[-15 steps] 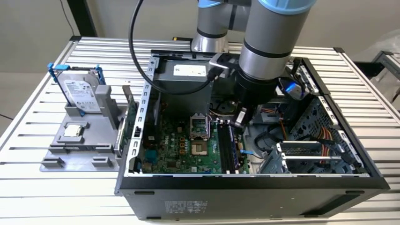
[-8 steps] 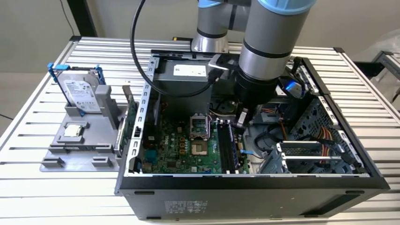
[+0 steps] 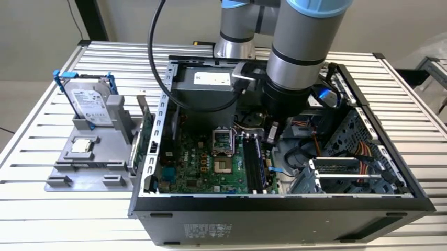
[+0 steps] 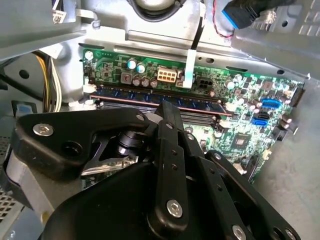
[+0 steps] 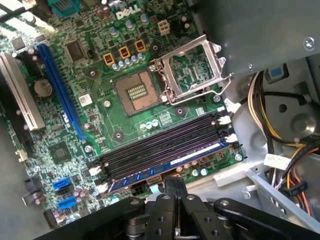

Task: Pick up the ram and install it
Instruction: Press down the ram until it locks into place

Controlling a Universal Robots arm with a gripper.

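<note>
The arm reaches down into the open computer case (image 3: pixel 279 198), which lies on its side on the slatted worktop (image 3: pixel 42 130) so that the motherboard (image 5: pixel 90 100) faces up; the gripper (image 5: pixel 172 192) hangs just above the bank of memory slots (image 5: pixel 165 145) beside the open processor socket (image 5: pixel 135 92).

The ram (image 4: pixel 160 97) — a dark bluish stick with black chips — stands on edge in the slot nearest the gripper, and appears seated, though whether its end latches (image 5: pixel 226 137) have closed cannot be told; the jaws are pressed together, directly over the stick and apart from it, pinching nothing.

Outside the case, a grey fixture (image 3: pixel 91 157) keeps the hard drive (image 3: pixel 91 102) upright in its blue-handled bracket — presumably for easy grasping; labels and board print are present but are not read off here.
</note>
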